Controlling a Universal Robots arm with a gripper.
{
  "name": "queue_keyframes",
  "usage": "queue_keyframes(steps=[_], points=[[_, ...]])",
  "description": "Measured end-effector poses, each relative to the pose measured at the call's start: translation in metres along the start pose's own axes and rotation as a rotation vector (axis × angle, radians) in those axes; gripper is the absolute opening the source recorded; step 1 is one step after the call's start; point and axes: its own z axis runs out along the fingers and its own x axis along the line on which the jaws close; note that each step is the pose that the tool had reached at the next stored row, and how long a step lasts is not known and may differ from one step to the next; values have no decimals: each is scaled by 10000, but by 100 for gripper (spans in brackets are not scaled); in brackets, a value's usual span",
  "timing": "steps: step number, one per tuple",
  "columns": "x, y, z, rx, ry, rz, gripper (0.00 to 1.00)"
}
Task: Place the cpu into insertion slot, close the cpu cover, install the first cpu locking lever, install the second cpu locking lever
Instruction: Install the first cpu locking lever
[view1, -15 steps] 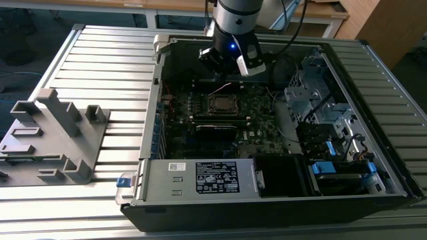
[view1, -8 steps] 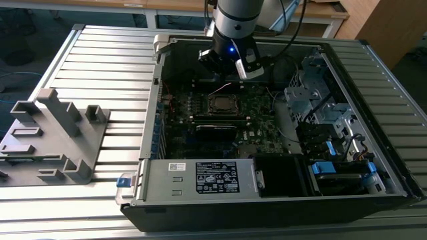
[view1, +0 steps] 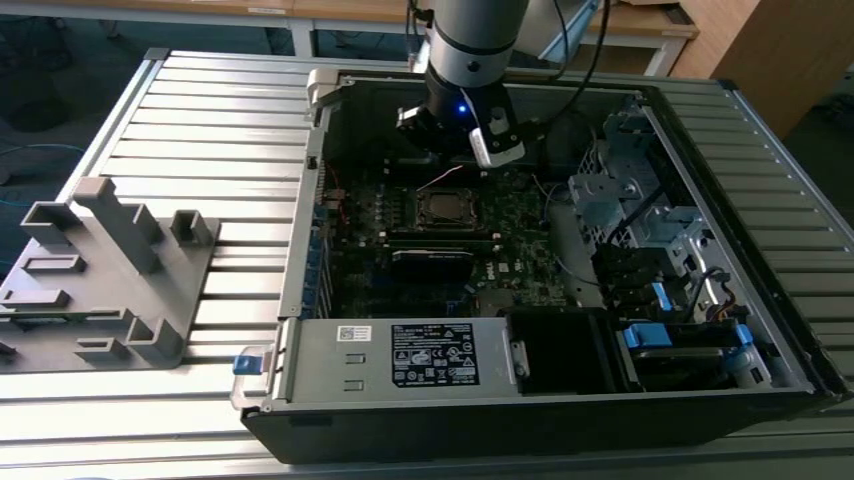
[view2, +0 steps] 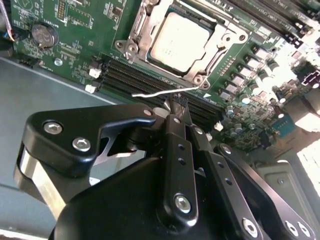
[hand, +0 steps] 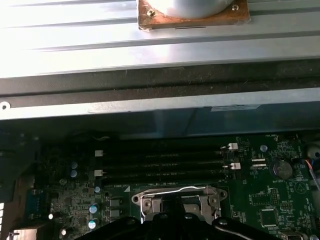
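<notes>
Grey fixture (view1: 114, 270) rests on the slatted table (view1: 200, 110) beside an open computer case (view1: 534, 428).

Grey arm (view1: 474, 40) — black gripper (view2: 175, 105), silver screws (view2: 182, 202), blue light (view1: 462, 108)

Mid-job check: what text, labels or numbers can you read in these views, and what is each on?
None can be quoted; print stands here:
Large white label on the grey power-supply box, exterior view: too small to read.
Small white sticker on the same box: too small to read.
Faint marks on the cpu, second wrist view: unreadable.
White lettering on the motherboard, both wrist views: too small to read.
</notes>
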Motion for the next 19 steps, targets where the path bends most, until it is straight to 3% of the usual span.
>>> queue_keyframes(steps=[5, 15, 19], points=[[2, 35, 42, -3, -1, 0, 11], [0, 45, 224, -1, -1, 4, 11], [0, 105, 254, -1, -2, 3, 11]])
